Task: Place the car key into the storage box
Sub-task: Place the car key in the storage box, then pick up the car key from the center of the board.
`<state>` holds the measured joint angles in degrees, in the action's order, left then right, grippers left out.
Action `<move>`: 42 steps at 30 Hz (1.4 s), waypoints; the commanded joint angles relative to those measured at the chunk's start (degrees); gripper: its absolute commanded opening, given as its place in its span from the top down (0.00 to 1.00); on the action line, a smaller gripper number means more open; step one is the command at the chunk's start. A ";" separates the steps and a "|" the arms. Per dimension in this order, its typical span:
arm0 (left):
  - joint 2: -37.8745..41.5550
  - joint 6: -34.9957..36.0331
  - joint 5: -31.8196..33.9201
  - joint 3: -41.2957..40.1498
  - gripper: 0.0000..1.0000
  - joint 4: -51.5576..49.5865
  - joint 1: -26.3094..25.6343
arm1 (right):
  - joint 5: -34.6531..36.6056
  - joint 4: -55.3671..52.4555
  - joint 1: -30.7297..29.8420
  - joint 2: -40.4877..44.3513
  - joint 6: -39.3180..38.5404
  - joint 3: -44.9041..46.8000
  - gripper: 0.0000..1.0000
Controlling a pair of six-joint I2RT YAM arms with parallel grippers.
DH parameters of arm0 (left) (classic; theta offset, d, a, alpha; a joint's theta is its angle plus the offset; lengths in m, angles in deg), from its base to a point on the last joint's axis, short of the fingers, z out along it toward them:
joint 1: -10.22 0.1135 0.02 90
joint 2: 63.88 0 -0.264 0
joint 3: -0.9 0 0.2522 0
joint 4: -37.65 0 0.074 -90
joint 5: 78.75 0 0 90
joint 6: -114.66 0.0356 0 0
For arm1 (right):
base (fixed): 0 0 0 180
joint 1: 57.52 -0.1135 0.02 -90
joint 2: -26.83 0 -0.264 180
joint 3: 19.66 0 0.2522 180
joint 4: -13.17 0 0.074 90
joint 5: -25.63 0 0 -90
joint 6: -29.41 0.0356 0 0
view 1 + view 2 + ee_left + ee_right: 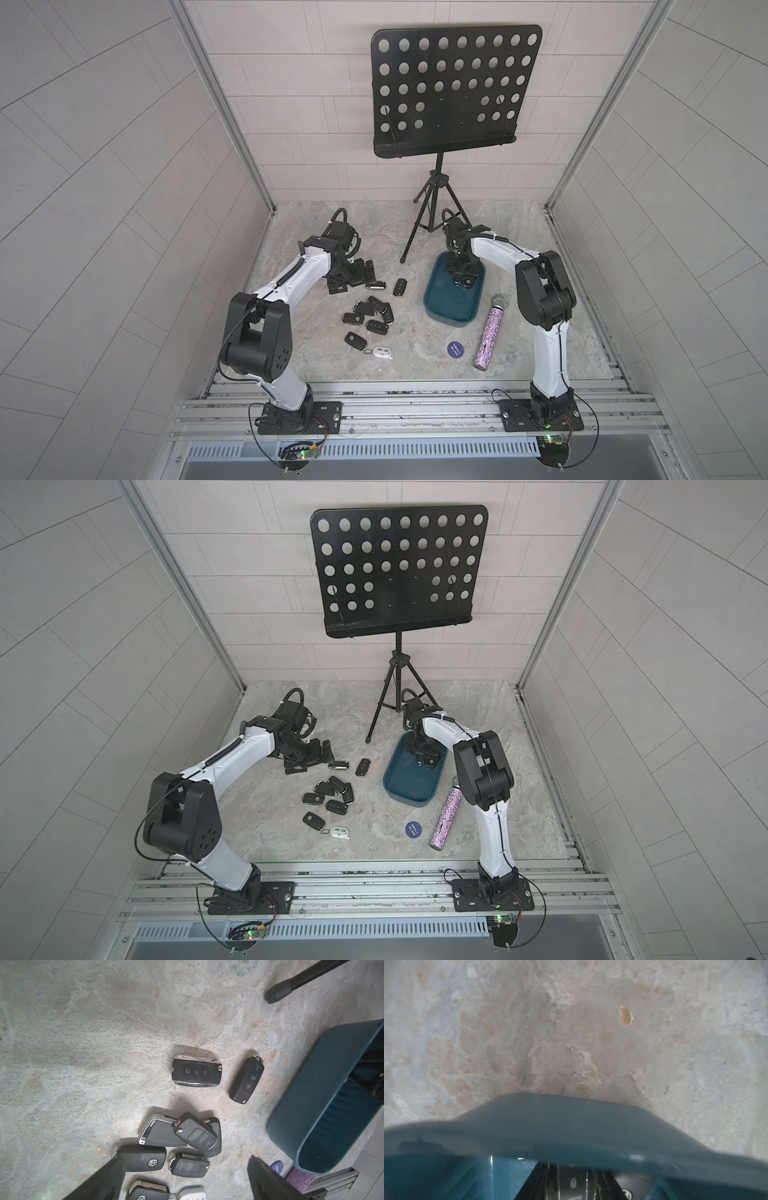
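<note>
Marble tabletop (pixel 415 332), left hand (pixel 186 1158) wide open, right hand (pixel 462 279) inside storage box (pixel 440 307), grip unclear

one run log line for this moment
stage: placing | right gripper: inside storage box, car key at its tips, grip unclear | left gripper: open, near loose keys

Right wrist view: rim of dark teal plastic storage box (pixel 571 1132) is blurred and hides most of the black car key fob (pixel 573 1184); the rest is cut by the edge. In both top views the right pincer (pixel 464 280) is too small to tell its jaw state. In the left wrist view the white plastic remote (pixel 192 1193) is cut off.
</note>
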<state>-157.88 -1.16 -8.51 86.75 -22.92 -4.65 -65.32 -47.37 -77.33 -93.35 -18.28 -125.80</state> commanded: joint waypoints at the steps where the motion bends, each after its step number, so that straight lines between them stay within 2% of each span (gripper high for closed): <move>1: 2.15 1.12 1.00 0.35 0.00 -1.16 0.18 | 1.82 -1.71 0.08 0.87 0.87 -0.96 0.55; 9: 2.82 0.69 0.44 -0.37 0.00 -0.73 0.28 | 2.88 -2.61 0.08 8.65 -2.12 1.44 0.52; 15: 3.81 0.17 0.34 -2.26 0.00 0.19 0.70 | -0.81 -0.51 -0.65 16.28 -2.90 6.28 0.51; 23: 6.97 -1.77 -2.53 -9.03 0.00 2.92 4.46 | -4.49 5.27 -6.82 22.18 -2.71 9.23 0.42; 31: 11.19 -2.63 -3.15 -14.26 0.00 3.91 8.29 | -4.50 9.01 -14.74 19.27 0.74 6.83 0.37; 39: 13.69 -2.92 -4.05 -16.08 0.00 4.28 10.21 | -3.28 6.75 -19.52 10.05 1.03 -2.03 0.33; 42: 14.65 -2.83 -3.97 -16.71 0.00 4.22 10.92 | 0.05 4.84 -20.76 6.37 1.64 -4.79 0.34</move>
<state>-145.16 -3.89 -12.23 71.10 -18.81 5.66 -69.21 -39.62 -97.22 -84.45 -18.17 -128.42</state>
